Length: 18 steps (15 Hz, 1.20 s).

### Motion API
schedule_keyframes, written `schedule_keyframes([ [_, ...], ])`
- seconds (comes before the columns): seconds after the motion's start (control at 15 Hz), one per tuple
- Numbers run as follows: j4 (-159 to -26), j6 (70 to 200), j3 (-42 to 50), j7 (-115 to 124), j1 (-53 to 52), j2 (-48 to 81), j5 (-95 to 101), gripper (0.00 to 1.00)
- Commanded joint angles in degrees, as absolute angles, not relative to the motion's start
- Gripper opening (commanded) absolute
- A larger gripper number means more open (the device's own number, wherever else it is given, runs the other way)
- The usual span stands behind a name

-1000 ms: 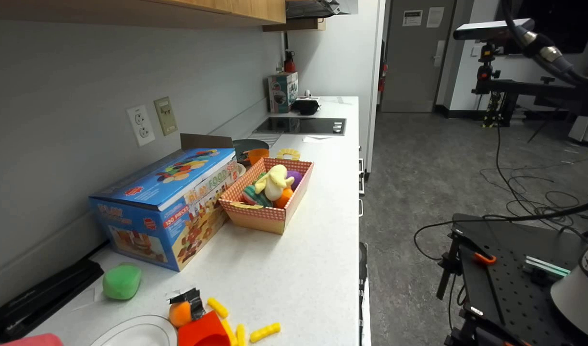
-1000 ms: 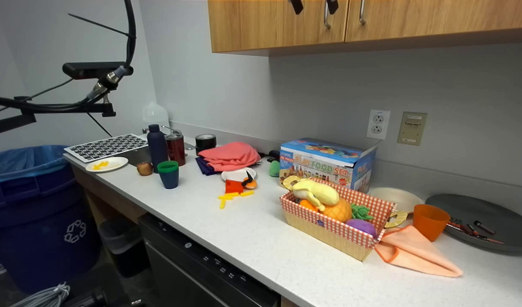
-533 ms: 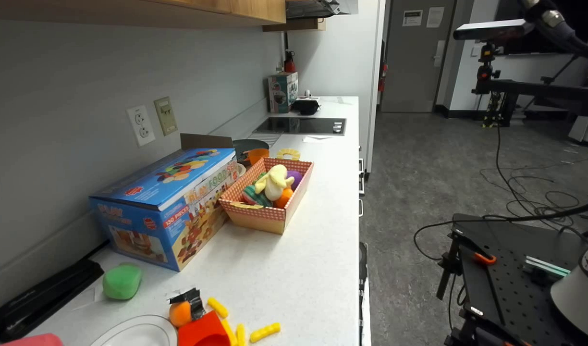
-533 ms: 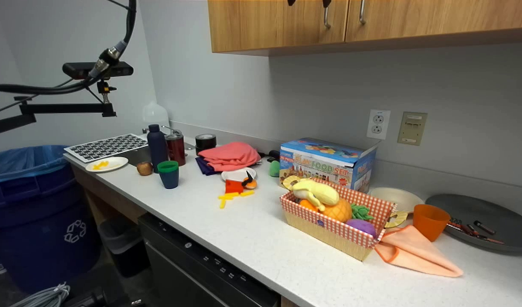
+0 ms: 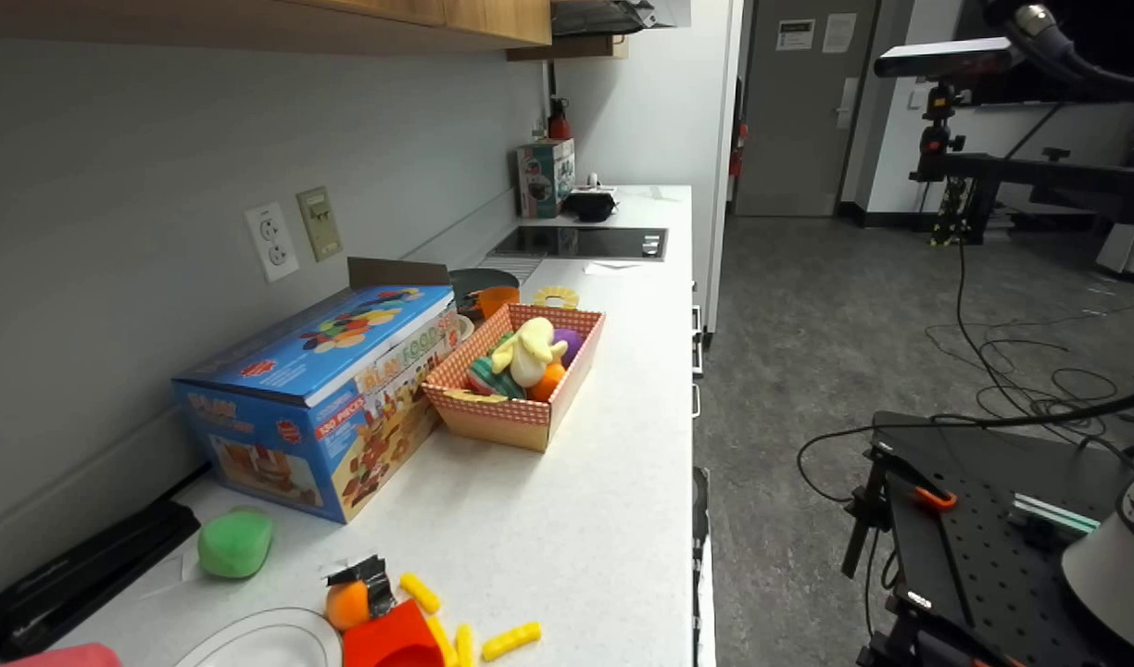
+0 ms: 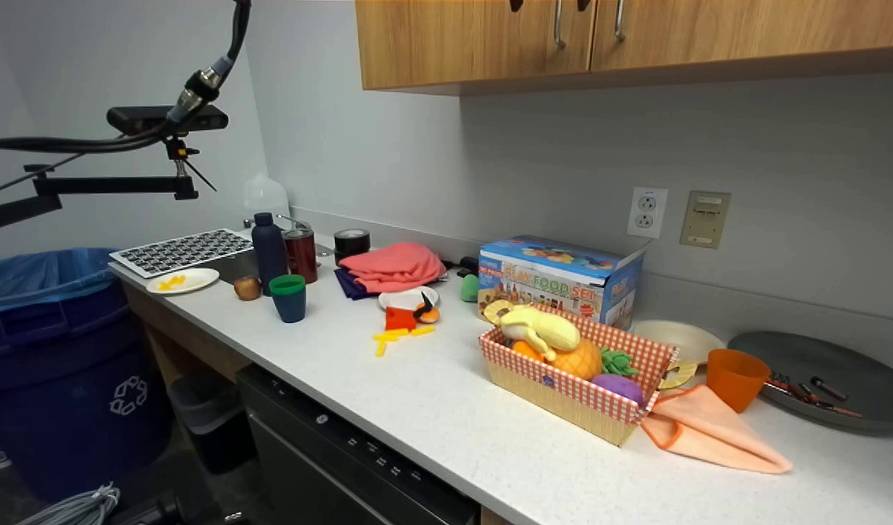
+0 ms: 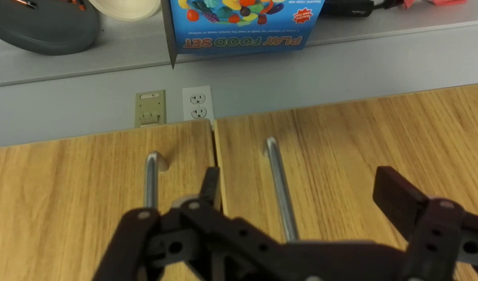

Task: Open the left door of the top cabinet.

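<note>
The light-brown wooden top cabinet (image 6: 432, 47) hangs on the wall; its edge also shows in an exterior view (image 5: 493, 18). Its left door (image 7: 340, 148) looks shut and stands on the right in the wrist view, which is upside down. The left door's silver bar handle (image 7: 282, 191) shows there, and in an exterior view (image 6: 558, 25). My gripper (image 7: 297, 181) is open and empty, with a fingertip on each side of this handle in the picture; no contact shows. In an exterior view only the fingertips (image 6: 549, 4) show at the top edge. The handle's other end is hidden behind the gripper.
The right door's handle (image 7: 151, 179) is close beside the gripper. Below, the white countertop (image 6: 417, 394) bears a blue play food box (image 6: 556, 281), a checked basket (image 6: 556, 397), cups and plates. A camera on a stand (image 6: 162, 120) and the arm's cable (image 6: 202, 87) hang at the side.
In an exterior view the fingertips rose a little, then shifted right; the left door's handle now appears between them instead of behind one finger. The arm's cable moved too. The door has not moved.
</note>
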State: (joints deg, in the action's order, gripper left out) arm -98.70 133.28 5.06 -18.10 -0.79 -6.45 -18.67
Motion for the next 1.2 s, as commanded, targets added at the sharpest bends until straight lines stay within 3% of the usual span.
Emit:
schedule_keyframes([
  [0.0, -98.42, 133.06, 4.73, -18.17, -0.41, -6.28, -18.67, 1.0],
  [1.13, -93.24, 135.49, 5.21, -20.33, -0.6, -2.82, -23.87, 1.0],
])
